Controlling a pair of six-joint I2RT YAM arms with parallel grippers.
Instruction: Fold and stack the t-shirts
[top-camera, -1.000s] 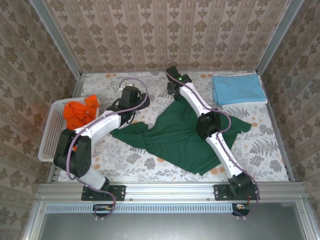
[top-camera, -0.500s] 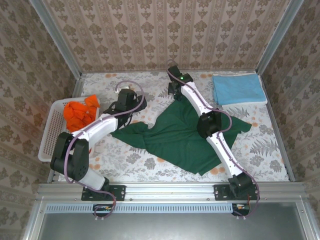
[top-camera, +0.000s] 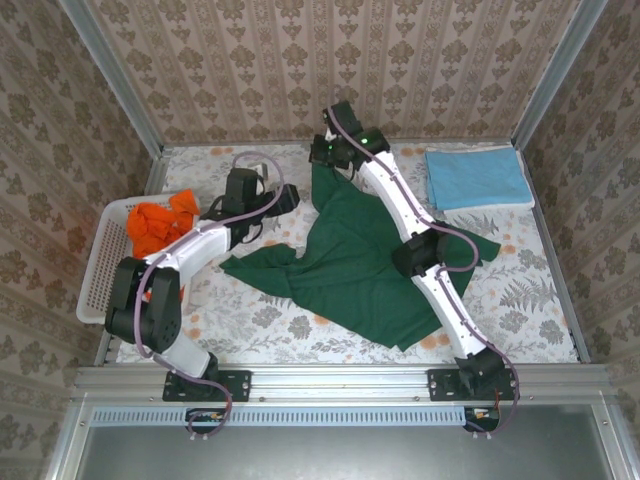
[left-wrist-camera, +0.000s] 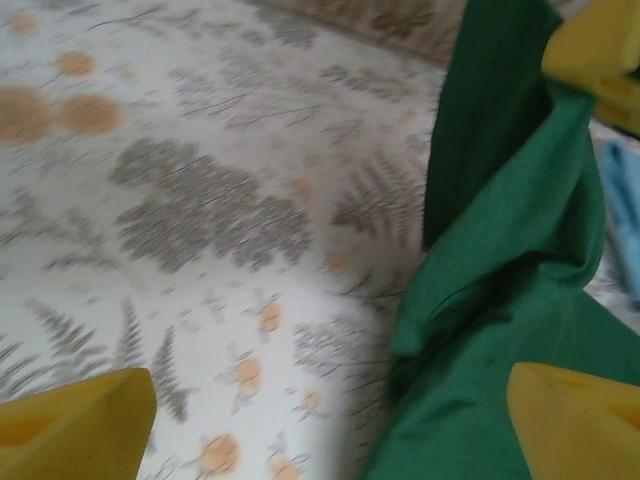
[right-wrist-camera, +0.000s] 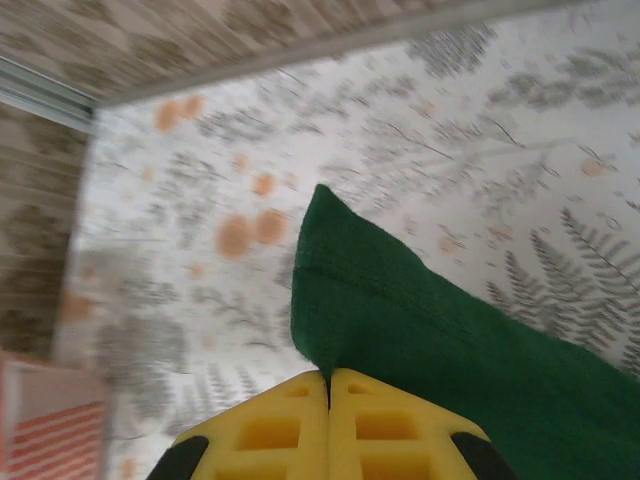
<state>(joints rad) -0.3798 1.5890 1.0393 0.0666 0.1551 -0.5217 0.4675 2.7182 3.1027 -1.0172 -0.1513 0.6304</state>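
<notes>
Right gripper (right-wrist-camera: 328, 378) fingers pressed together, pinching a corner of the dark green t-shirt (top-camera: 350, 265). That corner is raised at the far side of the table (top-camera: 530, 290). Left gripper (left-wrist-camera: 325, 425) is spread wide and empty, with the shirt fold just beside one finger (left-wrist-camera: 575, 410).

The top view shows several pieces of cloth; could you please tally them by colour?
dark green t-shirt: 1
light blue t-shirt, folded: 1
orange heap in the basket: 1 heap; the shirts in it cannot be counted
Total: 3 pieces or heaps of cloth

The right arm (top-camera: 395, 200) hides a strip of the dark green t-shirt (top-camera: 340, 270), probably one sleeve.
</notes>
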